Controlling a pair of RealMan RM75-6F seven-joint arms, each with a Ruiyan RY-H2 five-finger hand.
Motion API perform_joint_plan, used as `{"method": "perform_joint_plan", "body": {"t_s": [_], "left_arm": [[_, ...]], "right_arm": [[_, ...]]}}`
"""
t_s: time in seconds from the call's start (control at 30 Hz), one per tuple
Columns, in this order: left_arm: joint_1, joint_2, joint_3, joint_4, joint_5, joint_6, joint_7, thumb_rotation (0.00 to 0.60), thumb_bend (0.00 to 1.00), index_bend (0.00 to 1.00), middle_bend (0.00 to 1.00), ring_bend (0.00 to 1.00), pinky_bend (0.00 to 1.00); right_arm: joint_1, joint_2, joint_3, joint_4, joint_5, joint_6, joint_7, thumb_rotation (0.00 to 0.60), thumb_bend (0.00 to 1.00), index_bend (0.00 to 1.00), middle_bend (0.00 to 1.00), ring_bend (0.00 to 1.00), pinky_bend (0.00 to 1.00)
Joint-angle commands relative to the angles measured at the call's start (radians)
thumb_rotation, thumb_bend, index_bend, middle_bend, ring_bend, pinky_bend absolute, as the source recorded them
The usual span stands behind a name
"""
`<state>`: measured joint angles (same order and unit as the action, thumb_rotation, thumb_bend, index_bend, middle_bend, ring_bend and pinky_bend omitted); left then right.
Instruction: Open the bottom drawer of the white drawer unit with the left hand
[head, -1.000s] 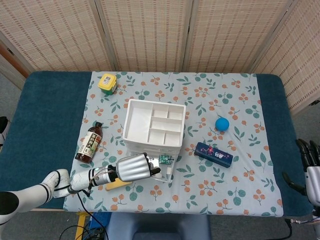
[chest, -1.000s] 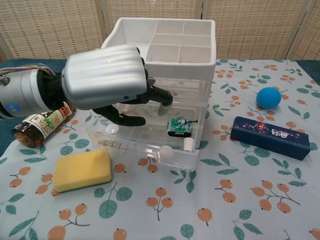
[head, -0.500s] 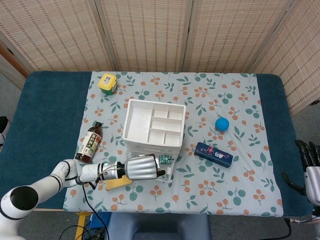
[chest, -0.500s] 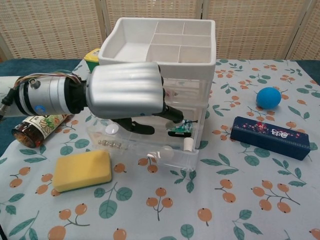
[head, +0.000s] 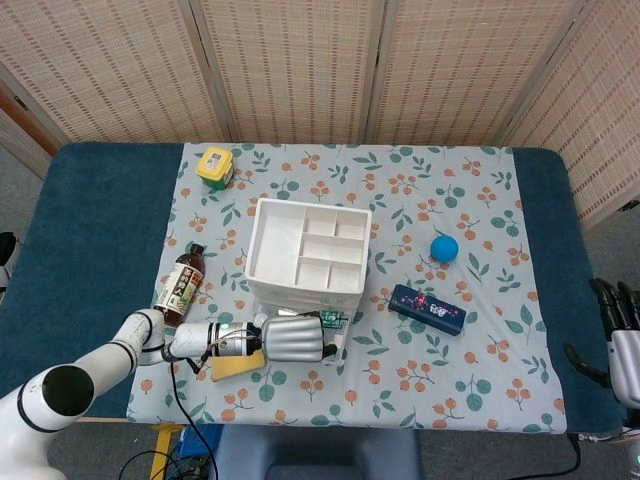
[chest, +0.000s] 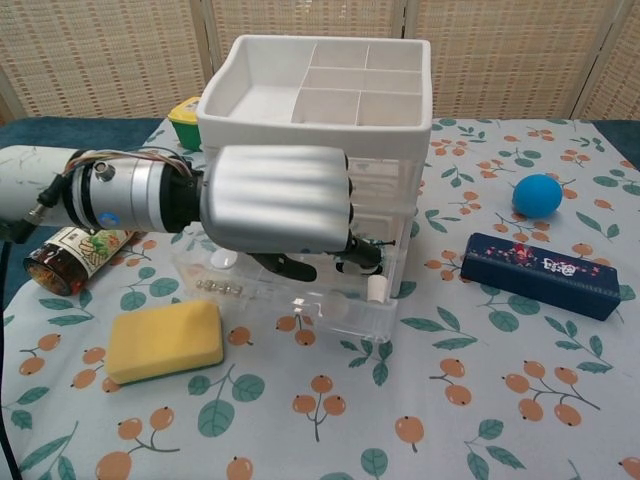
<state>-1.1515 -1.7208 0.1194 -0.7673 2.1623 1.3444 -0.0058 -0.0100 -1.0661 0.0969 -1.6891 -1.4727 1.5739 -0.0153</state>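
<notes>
The white drawer unit (head: 305, 250) (chest: 390, 130) stands mid-table with a divided tray on top. Its clear bottom drawer (chest: 340, 312) is pulled out toward me; several small beads and white pieces lie in it. My left hand (head: 295, 338) (chest: 280, 200) hangs over the open drawer with its silver back toward the chest camera. Its fingers are curled, and the dark fingertips (chest: 362, 257) dip into the drawer by a small green toy (head: 333, 320). I see nothing gripped. My right hand (head: 620, 335) rests at the table's right edge, fingers apart and empty.
A yellow sponge (chest: 165, 340) lies in front of the drawer's left end, and a brown bottle (head: 180, 285) lies left of the unit. A blue box (chest: 545, 275) and a blue ball (chest: 537, 194) sit to the right. A yellow-lidded jar (head: 215, 165) stands at the back left.
My left hand has slid to the right along the front of the unit and now covers the drawer's middle and the toy. The drawer and my right hand have not visibly moved.
</notes>
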Motion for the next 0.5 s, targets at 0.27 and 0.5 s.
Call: {"method": "perform_joint_plan", "body": {"t_s": [0.27, 0.5], "left_arm": [[-0.027, 0.015, 0.033, -0.019, -0.004, -0.031, 0.041, 0.6, 0.21, 0.5, 0.96, 0.99, 1.0], [-0.053, 0.031, 0.058, -0.055, 0.004, -0.052, 0.058, 0.6, 0.21, 0.5, 0.96, 0.99, 1.0]], "right_arm": [[-0.002, -0.002, 0.0, 0.004, 0.006, -0.001, 0.005, 0.6, 0.26, 0.0, 0.08, 0.05, 0.12], [-0.001, -0.005, -0.001, 0.008, 0.008, -0.004, 0.01, 0.6, 0.26, 0.0, 0.08, 0.05, 0.12]]}}
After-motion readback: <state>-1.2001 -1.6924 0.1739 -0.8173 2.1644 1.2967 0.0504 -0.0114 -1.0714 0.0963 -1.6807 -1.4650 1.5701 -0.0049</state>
